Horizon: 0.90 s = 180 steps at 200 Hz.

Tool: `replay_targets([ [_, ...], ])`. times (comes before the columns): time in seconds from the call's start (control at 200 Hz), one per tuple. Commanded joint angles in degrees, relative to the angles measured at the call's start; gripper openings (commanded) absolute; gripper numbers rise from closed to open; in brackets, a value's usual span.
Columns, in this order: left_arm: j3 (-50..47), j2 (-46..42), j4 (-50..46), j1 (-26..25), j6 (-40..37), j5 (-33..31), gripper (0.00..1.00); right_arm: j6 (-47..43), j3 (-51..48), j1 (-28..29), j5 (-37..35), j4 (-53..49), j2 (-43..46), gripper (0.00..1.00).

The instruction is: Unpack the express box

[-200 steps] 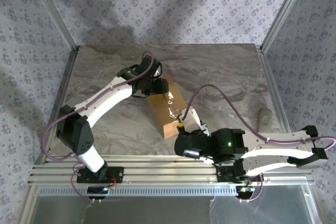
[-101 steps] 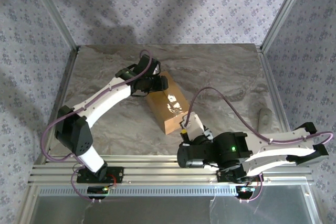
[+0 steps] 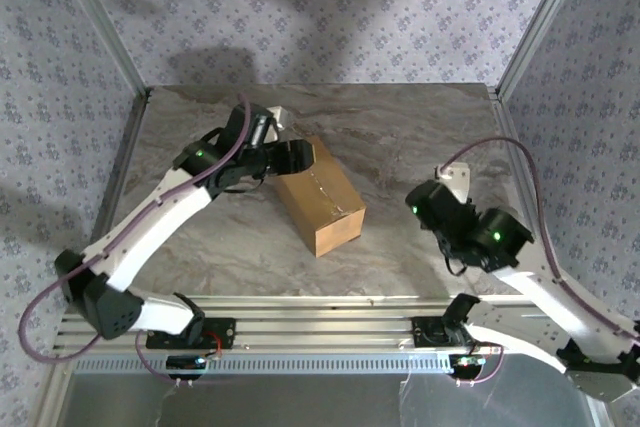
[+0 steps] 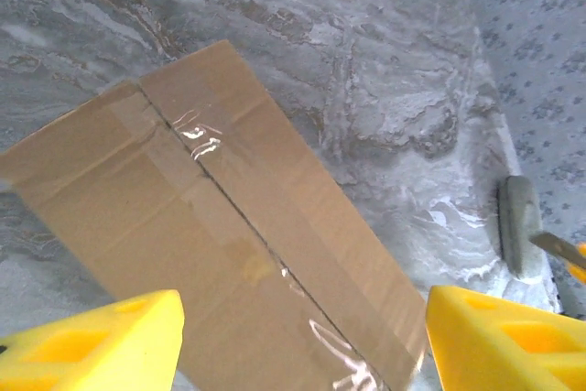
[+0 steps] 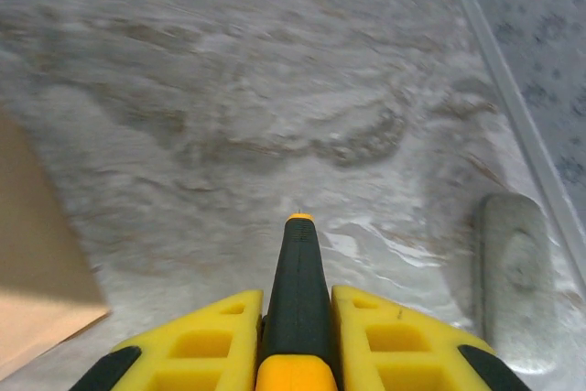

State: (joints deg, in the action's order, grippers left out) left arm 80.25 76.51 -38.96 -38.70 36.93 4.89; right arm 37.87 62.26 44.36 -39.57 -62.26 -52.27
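The box (image 3: 320, 197), probably light, stiff cardboard with slick tape, lies on the table (image 3: 420, 137) under the spread left gripper (image 4: 302, 336), best taken at a flap edge by the seam, while the right gripper (image 5: 296, 318), well apart from the box, pinches a knife (image 5: 298, 267).

Finds express box (image 4: 183, 217) lying flat on marble table (image 4: 366, 34), flaps closed, clear tape along centre seam running upper left to lower right. Notes left gripper (image 4: 302, 341) spread wide over box's far end, yellow fingertips (image 4: 92, 341) at both lower corners. Records grey oblong pad (image 4: 520, 226) near table's right edge, utility knife (image 4: 555, 246) tip just beside it.
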Motion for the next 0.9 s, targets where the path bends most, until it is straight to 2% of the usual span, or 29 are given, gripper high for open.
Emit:
replay_targets([
  [0.0,-3.90,-2.97,-2.33,-0.09,0.07,1.11,0.71,-8.13,-1.65,-10.76,10.23,6.34,-6.51,0.00],
  [0.085,-7.10,-5.05,-2.89,-0.13,0.61,1.11,0.71,-9.79,-1.17,-15.99,9.81,8.31,-13.35,0.00],
  [0.16,-9.42,-6.50,-3.18,-0.09,0.82,1.07,0.71,-10.37,0.58,-17.55,7.52,8.67,-20.18,0.00],
  [0.39,-14.10,-8.09,-4.26,-0.09,0.99,0.37,0.71,-11.33,6.51,-17.94,1.73,9.77,-36.18,0.00],
  [0.595,-15.83,-8.07,-4.11,0.17,0.50,-0.48,0.71,-11.74,11.10,-18.74,-0.24,9.73,-45.16,0.00],
  [0.645,-15.92,-7.88,-4.03,0.23,0.29,-0.49,0.71,-12.06,11.54,-19.20,0.80,10.36,-46.66,0.07],
  [0.78,-15.59,-6.69,-3.92,0.37,-0.27,-0.53,0.71,-12.38,13.19,-19.59,2.21,10.98,-50.77,0.09],
  [0.895,-15.56,-6.29,-4.13,0.61,-0.49,-0.71,0.71,-12.03,15.21,-19.40,2.35,10.15,-53.73,0.19],
])
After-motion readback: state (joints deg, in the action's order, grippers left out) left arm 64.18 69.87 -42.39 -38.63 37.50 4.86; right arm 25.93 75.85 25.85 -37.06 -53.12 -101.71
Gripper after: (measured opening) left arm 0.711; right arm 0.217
